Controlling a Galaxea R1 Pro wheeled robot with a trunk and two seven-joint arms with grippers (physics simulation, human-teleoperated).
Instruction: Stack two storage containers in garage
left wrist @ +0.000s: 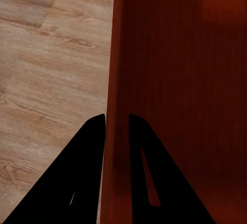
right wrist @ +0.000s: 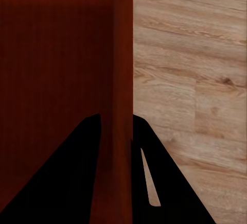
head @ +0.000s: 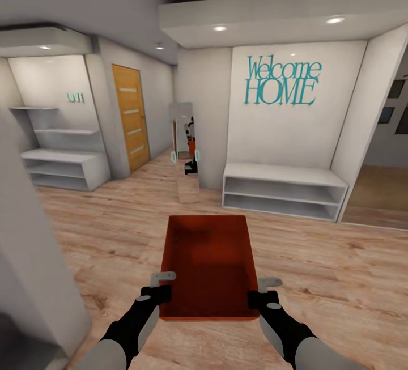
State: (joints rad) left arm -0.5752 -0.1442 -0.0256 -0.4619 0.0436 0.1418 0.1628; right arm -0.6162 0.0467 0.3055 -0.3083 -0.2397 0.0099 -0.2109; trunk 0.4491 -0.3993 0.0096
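One red-orange storage container (head: 207,265), gripped by two end effectors, left end effector (head: 161,286) and right end effector (head: 262,292). One wooden door (head: 130,117), one tall mirror (head: 182,143), one "Welcome HOME" wall lettering (head: 281,81). Two low white shelf units: left shelf unit (head: 65,169) and right shelf unit (head: 282,190); four lit ceiling lights: (head: 44,47), (head: 159,48), (head: 220,28), (head: 335,20).

The storage container (head: 208,265) hangs above the plank floor (head: 340,268) at centre, the left gripper (head: 161,289) clamped on its 9 o'clock wall, the right gripper (head: 259,295) on its 3 o'clock wall. Beyond it, a low shelf bench (head: 283,190) sits at 1 o'clock under the wall lettering (head: 281,80); a door (head: 130,116) and shelving (head: 63,157) lie toward 10 o'clock.
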